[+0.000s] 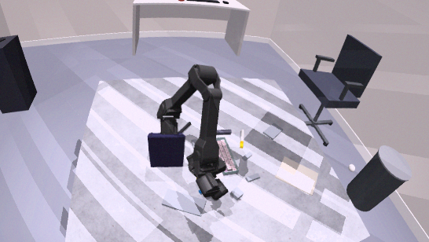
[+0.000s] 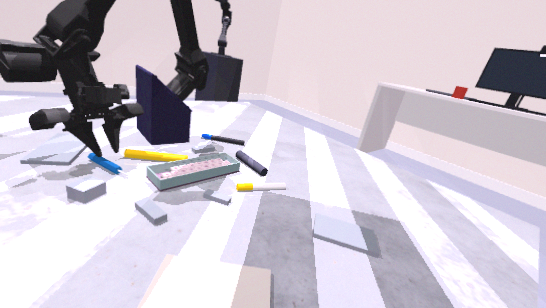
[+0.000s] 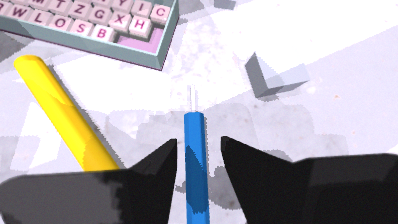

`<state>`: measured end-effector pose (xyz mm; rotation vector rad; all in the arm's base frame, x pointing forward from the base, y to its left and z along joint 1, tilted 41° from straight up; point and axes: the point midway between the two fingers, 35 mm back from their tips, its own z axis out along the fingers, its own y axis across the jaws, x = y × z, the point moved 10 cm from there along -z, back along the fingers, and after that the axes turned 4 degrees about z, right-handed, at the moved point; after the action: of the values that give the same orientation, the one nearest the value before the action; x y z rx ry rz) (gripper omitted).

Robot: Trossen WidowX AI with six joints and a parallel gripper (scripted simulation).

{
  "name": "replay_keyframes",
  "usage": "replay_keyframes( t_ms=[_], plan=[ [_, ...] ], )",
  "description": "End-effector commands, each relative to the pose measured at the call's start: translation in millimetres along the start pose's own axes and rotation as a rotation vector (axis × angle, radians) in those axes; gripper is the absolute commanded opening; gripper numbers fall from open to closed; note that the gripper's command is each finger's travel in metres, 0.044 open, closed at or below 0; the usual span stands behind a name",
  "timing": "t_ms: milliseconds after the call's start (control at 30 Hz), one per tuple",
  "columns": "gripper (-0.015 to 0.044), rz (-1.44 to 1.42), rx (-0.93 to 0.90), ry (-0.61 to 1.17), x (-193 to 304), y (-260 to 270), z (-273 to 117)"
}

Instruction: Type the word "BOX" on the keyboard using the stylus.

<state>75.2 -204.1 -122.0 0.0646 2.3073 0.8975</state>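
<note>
The blue stylus (image 1: 200,192) (image 2: 105,164) (image 3: 195,130) lies on the surface, its thin pale tip toward the keyboard's side in the wrist view. My gripper (image 2: 107,152) (image 3: 199,143) is partly open and low over it. In the wrist view the stylus runs lengthwise between the two fingers, with a gap on each side. The keyboard (image 1: 227,155) (image 2: 195,170) (image 3: 90,20) has pink-white keys in a grey-green case. The B key (image 3: 102,33), O key (image 3: 60,22) and X key (image 3: 119,20) show at the wrist view's upper left. The fingertips are hidden in the top view.
A thick yellow pen (image 2: 155,155) (image 3: 65,115) lies left of the stylus in the wrist view. A grey block (image 1: 236,192) (image 2: 86,190) (image 3: 275,80) lies on the other side. A dark marker (image 2: 251,163) and a white-yellow pen (image 2: 261,187) lie beyond the keyboard. A dark blue box (image 1: 166,150) (image 2: 162,112) stands near the arm's base.
</note>
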Motion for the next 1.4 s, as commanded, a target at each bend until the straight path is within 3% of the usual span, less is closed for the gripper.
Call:
replay_keyframes(
  t_ms=[0,1200,1367],
  plan=[
    [0.0150,0.007,-0.003,-0.005,2.6,0.6,4.0],
    [0.0150,0.007,-0.004,-0.006,14.7,0.3,25.7],
    [0.0019,0.001,-0.002,-0.001,13.7,-0.1,24.0]
  ],
)
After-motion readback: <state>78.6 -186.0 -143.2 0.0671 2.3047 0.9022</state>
